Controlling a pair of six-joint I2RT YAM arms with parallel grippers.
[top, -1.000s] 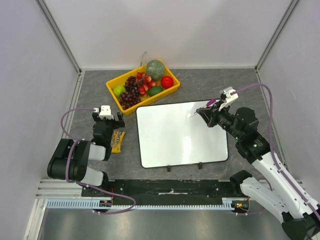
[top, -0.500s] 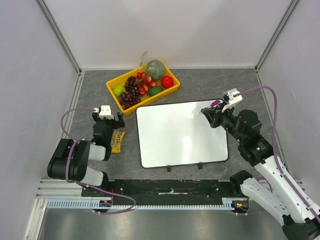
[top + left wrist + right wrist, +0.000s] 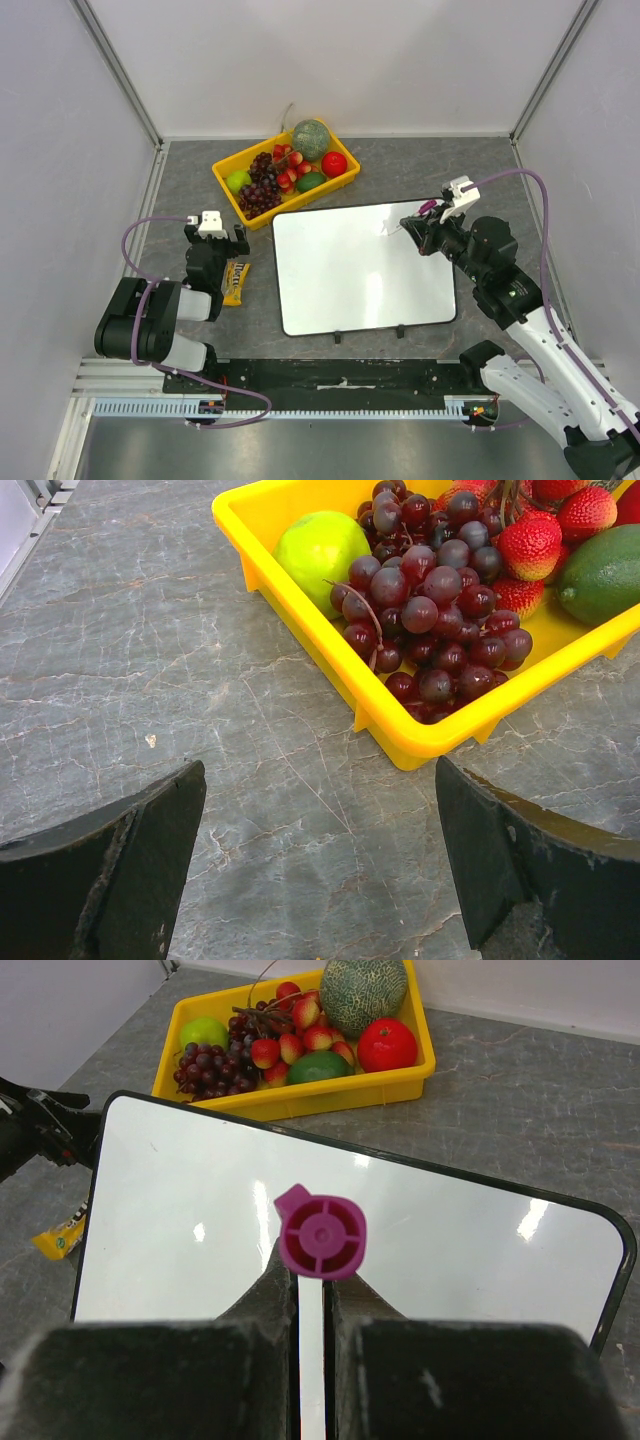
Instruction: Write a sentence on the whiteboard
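Note:
The whiteboard (image 3: 350,275) lies flat on the grey table, blank, with two black clips on its near edge. It also fills the middle of the right wrist view (image 3: 190,1210). My right gripper (image 3: 418,232) (image 3: 312,1278) is shut on a marker (image 3: 322,1232) with a magenta end cap (image 3: 427,207). The marker's white tip points left over the board's upper right part; I cannot tell whether it touches. My left gripper (image 3: 214,236) (image 3: 318,785) is open and empty, low over the table left of the board.
A yellow tray (image 3: 225,178) (image 3: 330,645) holds grapes, strawberries, a green apple, a melon and a red fruit behind the board. A yellow candy packet (image 3: 236,282) lies between the left arm and the board. Walls close in on three sides.
My right gripper with the marker has shifted slightly right and away over the board's upper right corner. The left arm has not moved.

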